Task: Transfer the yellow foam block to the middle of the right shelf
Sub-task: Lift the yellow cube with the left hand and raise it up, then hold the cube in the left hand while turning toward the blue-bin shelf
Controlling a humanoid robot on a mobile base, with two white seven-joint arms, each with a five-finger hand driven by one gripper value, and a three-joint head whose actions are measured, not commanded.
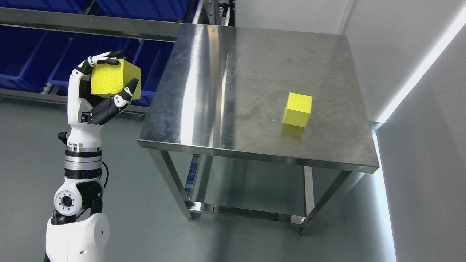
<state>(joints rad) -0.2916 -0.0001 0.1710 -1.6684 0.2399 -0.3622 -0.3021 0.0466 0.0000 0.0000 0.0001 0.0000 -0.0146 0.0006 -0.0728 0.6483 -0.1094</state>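
My left hand [109, 78] is raised at the left of the head view, left of the steel table, with its fingers curled around a yellow foam block [111, 78]. The block is held in the air above the floor, its fingertips [105, 58] over the top edge and the thumb on the lower right side. A second yellow foam block [297, 109] sits on the steel table top [233, 91], right of the middle and toward the front. My right arm does not show.
The steel table has crossbars between its legs. Blue bins [32, 54] fill a rack behind my left hand. A white wall [418, 145] runs close along the table's right side. Grey floor [153, 218] lies in front.
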